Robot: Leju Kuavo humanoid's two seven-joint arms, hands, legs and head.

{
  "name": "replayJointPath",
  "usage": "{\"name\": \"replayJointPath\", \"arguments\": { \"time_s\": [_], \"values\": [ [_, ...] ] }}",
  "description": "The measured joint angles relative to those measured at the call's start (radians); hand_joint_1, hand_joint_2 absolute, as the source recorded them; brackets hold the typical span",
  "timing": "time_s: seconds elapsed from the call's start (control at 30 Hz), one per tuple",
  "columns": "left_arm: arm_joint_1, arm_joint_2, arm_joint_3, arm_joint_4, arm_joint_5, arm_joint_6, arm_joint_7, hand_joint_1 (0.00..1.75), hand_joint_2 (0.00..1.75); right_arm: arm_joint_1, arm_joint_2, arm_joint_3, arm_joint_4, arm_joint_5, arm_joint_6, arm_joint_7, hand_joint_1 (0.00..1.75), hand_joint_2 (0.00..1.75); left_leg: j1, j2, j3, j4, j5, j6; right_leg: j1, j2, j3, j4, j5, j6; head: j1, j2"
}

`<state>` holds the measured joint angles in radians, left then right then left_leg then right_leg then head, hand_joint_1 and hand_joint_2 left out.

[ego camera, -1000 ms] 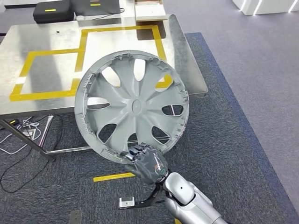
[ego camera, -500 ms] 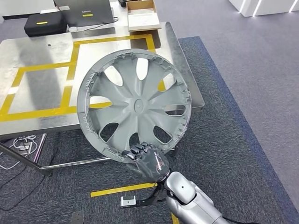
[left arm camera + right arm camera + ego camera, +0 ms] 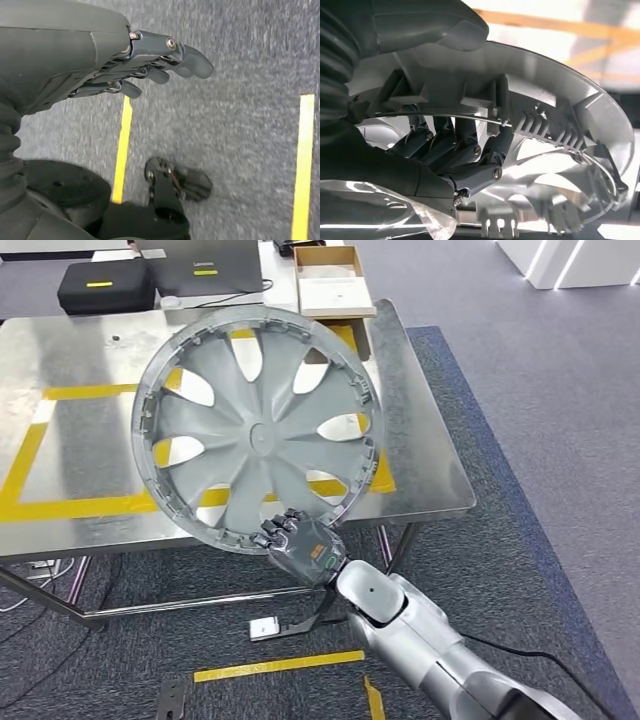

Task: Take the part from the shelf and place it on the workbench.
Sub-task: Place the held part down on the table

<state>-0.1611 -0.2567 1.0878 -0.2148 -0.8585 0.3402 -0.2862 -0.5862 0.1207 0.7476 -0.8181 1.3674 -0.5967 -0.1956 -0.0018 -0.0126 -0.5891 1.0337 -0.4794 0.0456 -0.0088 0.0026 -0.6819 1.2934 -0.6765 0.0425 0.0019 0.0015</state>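
The part is a large grey wheel cover (image 3: 256,430) with several curved spokes. It hangs tilted over the front of the steel workbench (image 3: 423,440). My right hand (image 3: 302,548) grips its near rim from below. In the right wrist view the dark fingers (image 3: 459,150) curl over the ribbed rim (image 3: 531,120) and the thumb (image 3: 433,25) presses on its outer side. My left hand (image 3: 151,65) hangs beside my body over the carpet, fingers stretched out and holding nothing.
Yellow tape rectangles (image 3: 75,505) mark the bench top. At the back stand a black case (image 3: 98,285), a laptop (image 3: 207,265) and an open cardboard box (image 3: 332,280). Cables lie under the bench (image 3: 30,585). Yellow tape strips (image 3: 279,665) mark the carpet.
The camera has come closer to the bench. The wheel cover has risen and moved forward, from in front of the bench edge to over its top, still held by my right hand.
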Motion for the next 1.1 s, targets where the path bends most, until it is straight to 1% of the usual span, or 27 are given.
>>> {"name": "replayJointPath", "arguments": {
  "time_s": [0.03,0.07,0.1,0.13,0.17,0.2,0.27,0.3,0.33,0.37,0.43,0.47,0.5,0.53,0.6,0.63,0.67,0.73,0.77,0.87,1.0,1.1],
  "values": [
    [-0.003,-0.001,0.0,0.0,0.007,-0.01,0.005,0.0,1.75,-0.025,0.01,0.009,0.041,0.026,0.009,0.012,1.75,1.75,-0.003,-0.002,0.014,0.0,-0.01,0.0,0.003,0.0,-0.012,-0.03,0.033,-0.008,0.0,0.0],
    [-0.006,-0.003,0.002,0.0,0.015,-0.019,0.008,0.0,1.75,-0.052,0.019,0.019,0.081,0.047,0.023,0.019,1.75,1.75,-0.006,-0.003,0.028,0.0,-0.021,0.0,0.008,0.001,-0.013,-0.083,0.092,-0.019,0.0,0.0],
    [-0.012,-0.006,0.003,0.0,0.02,-0.028,0.009,0.0,1.75,-0.079,0.029,0.028,0.122,0.061,0.04,0.021,1.75,1.75,-0.009,-0.003,0.04,0.001,-0.031,-0.001,0.016,0.002,-0.013,-0.145,0.158,-0.031,-0.001,0.0],
    [-0.018,-0.01,0.004,0.001,0.022,-0.035,0.008,0.0,1.75,-0.106,0.039,0.035,0.16,0.068,0.059,0.019,1.75,1.75,-0.012,-0.005,0.048,0.002,-0.04,-0.003,0.022,0.005,-0.011,-0.198,0.209,-0.041,-0.002,0.0],
    [-0.025,-0.014,0.005,0.001,0.021,-0.042,0.007,0.0,1.75,-0.131,0.049,0.041,0.195,0.073,0.078,0.015,1.75,1.75,-0.013,-0.007,0.051,0.002,-0.048,-0.006,0.028,0.007,-0.009,-0.235,0.243,-0.047,-0.002,0.0],
    [-0.032,-0.018,0.005,0.002,0.019,-0.048,0.005,0.0,1.75,-0.154,0.059,0.046,0.226,0.076,0.095,0.01,1.75,1.75,-0.015,-0.009,0.053,0.005,-0.051,-0.01,0.031,0.009,-0.008,-0.255,0.256,-0.051,-0.003,0.0],
    [-0.041,-0.021,0.005,0.002,0.013,-0.052,0.003,0.0,1.75,-0.193,0.078,0.054,0.271,0.077,0.117,0.001,1.75,1.75,-0.017,-0.011,0.058,0.007,-0.058,-0.019,0.028,0.009,0.006,-0.267,0.261,-0.056,-0.001,0.0],
    [-0.045,-0.023,0.005,0.002,0.011,-0.053,0.002,0.0,1.75,-0.209,0.088,0.058,0.289,0.077,0.122,-0.001,1.75,1.75,-0.017,-0.01,0.056,0.021,-0.066,-0.025,0.024,0.009,0.013,-0.271,0.261,-0.06,-0.002,0.0],
    [-0.049,-0.024,0.005,0.002,0.01,-0.053,0.001,0.0,1.75,-0.222,0.095,0.06,0.305,0.076,0.124,-0.002,1.75,1.75,-0.016,-0.008,0.046,0.045,-0.084,-0.032,0.02,0.008,0.02,-0.273,0.26,-0.062,-0.004,0.0],
    [-0.052,-0.025,0.005,0.002,0.01,-0.053,0.0,0.0,1.75,-0.233,0.102,0.062,0.32,0.075,0.125,-0.001,1.75,1.75,-0.012,-0.007,0.021,0.092,-0.109,-0.04,0.016,0.008,0.024,-0.274,0.257,-0.064,-0.007,0.0],
    [-0.055,-0.025,0.005,0.002,0.006,-0.058,-0.002,0.0,1.75,-0.251,0.11,0.064,0.344,0.074,0.126,-0.001,1.75,1.75,-0.002,-0.005,-0.049,0.212,-0.159,-0.054,0.012,0.008,0.028,-0.274,0.25,-0.065,-0.009,0.0],
    [-0.055,-0.024,0.004,0.002,0.003,-0.061,-0.003,0.0,1.75,-0.256,0.112,0.066,0.353,0.073,0.128,-0.002,1.75,1.75,0.003,-0.005,-0.08,0.256,-0.17,-0.06,0.01,0.008,0.031,-0.274,0.246,-0.064,-0.009,0.0],
    [-0.055,-0.025,0.003,0.002,-0.003,-0.064,-0.004,0.0,1.75,-0.261,0.115,0.067,0.362,0.07,0.135,-0.005,1.75,1.75,0.007,-0.004,-0.096,0.268,-0.162,-0.065,0.008,0.008,0.034,-0.273,0.242,-0.061,-0.009,0.0],
    [-0.055,-0.026,0.0,0.002,-0.01,-0.067,-0.004,0.0,1.75,-0.267,0.118,0.069,0.371,0.068,0.149,-0.011,1.75,1.75,0.012,-0.004,-0.097,0.246,-0.134,-0.069,0.006,0.009,0.039,-0.272,0.238,-0.057,-0.009,0.0],
    [-0.06,-0.03,-0.008,0.002,-0.023,-0.07,-0.004,0.0,1.75,-0.286,0.125,0.074,0.392,0.063,0.19,-0.024,1.75,1.75,0.019,-0.002,-0.063,0.126,-0.044,-0.077,0.0,0.009,0.049,-0.269,0.228,-0.047,-0.009,0.0],
    [-0.062,-0.032,-0.011,0.002,-0.027,-0.07,-0.005,0.0,1.75,-0.299,0.128,0.076,0.404,0.06,0.213,-0.029,1.75,1.75,0.019,-0.001,-0.047,0.066,-0.017,-0.077,-0.001,0.009,0.052,-0.268,0.225,-0.042,-0.01,0.0],
    [-0.064,-0.036,-0.013,0.002,-0.029,-0.071,-0.007,0.0,1.75,-0.313,0.131,0.078,0.415,0.056,0.233,-0.033,1.75,1.75,0.017,-0.001,-0.036,0.027,0.001,-0.072,-0.001,0.009,0.051,-0.267,0.224,-0.036,-0.01,0.0],
    [-0.063,-0.041,-0.013,0.003,-0.022,-0.071,-0.013,0.0,1.75,-0.341,0.134,0.079,0.436,0.048,0.264,-0.039,1.75,1.75,0.013,0.0,-0.034,0.002,0.005,-0.057,0.001,0.009,0.048,-0.267,0.221,-0.029,-0.01,0.0],
    [-0.061,-0.043,-0.013,0.003,-0.016,-0.071,-0.018,0.0,1.75,-0.353,0.134,0.079,0.444,0.046,0.273,-0.04,1.75,1.75,0.013,0.0,-0.033,0.003,0.013,-0.052,0.002,0.009,0.047,-0.269,0.222,-0.031,-0.009,0.0],
    [-0.057,-0.045,-0.01,0.004,0.011,-0.082,-0.035,0.0,1.75,-0.378,0.133,0.08,0.465,0.065,0.283,-0.039,1.75,1.75,0.014,-0.002,-0.032,0.0,0.018,-0.05,0.005,0.01,0.049,-0.273,0.228,-0.049,-0.008,0.0],
    [-0.047,-0.045,0.004,0.004,0.035,-0.091,-0.06,0.0,1.75,-0.41,0.127,0.09,0.49,0.086,0.28,-0.032,1.75,1.75,0.012,-0.002,-0.032,0.0,0.016,-0.046,0.004,0.009,0.055,-0.284,0.231,-0.05,-0.008,0.0],
    [-0.04,-0.043,0.016,0.004,0.052,-0.079,-0.059,0.0,1.75,-0.427,0.118,0.096,0.501,0.109,0.249,-0.005,1.75,1.75,0.01,-0.002,-0.032,0.0,0.014,-0.041,0.003,0.008,0.057,-0.289,0.232,-0.048,-0.008,0.0]
  ]
}}
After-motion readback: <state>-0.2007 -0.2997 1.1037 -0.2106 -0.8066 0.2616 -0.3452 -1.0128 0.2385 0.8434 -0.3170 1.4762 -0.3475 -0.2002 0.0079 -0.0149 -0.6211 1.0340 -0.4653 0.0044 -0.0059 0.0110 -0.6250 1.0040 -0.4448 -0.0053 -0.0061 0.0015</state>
